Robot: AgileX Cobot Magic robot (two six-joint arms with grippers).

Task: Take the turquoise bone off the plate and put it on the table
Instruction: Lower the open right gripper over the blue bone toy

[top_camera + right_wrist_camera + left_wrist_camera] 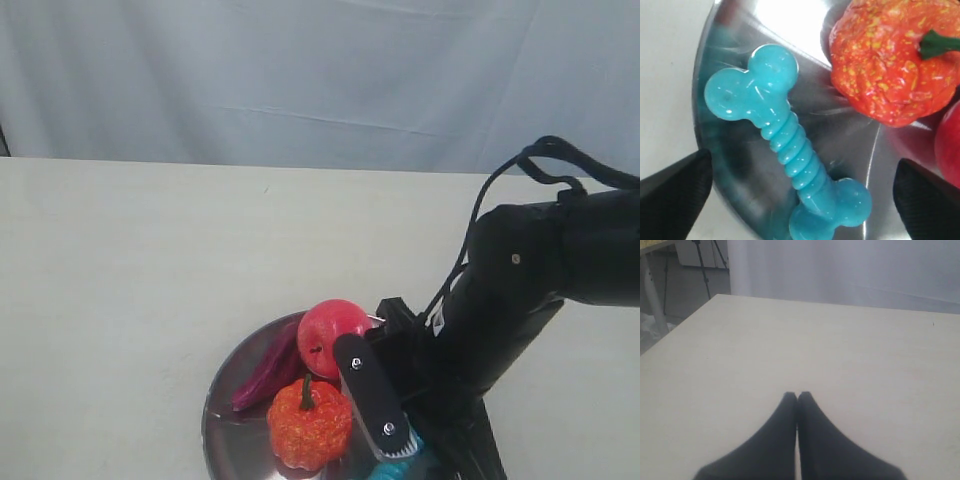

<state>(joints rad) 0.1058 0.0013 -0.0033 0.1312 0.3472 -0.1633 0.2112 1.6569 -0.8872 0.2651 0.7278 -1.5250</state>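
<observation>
The turquoise bone (790, 142) lies flat on the silver plate (855, 145), near its rim. My right gripper (802, 192) hangs open over it, one dark finger (675, 192) past the plate's rim and the other finger (930, 197) on the inner side, neither touching the bone. In the exterior view only a bit of the bone (400, 462) shows under the right gripper (398, 448), at the plate's (225, 425) near right side. My left gripper (797, 396) is shut on nothing above the bare table (840, 350); it is outside the exterior view.
On the plate with the bone are an orange pumpkin (308, 425) (890, 65), a red apple (330, 330) and a purple vegetable (268, 370). The pumpkin sits close beside the bone. A grey curtain (300, 70) hangs behind the cream table (150, 260).
</observation>
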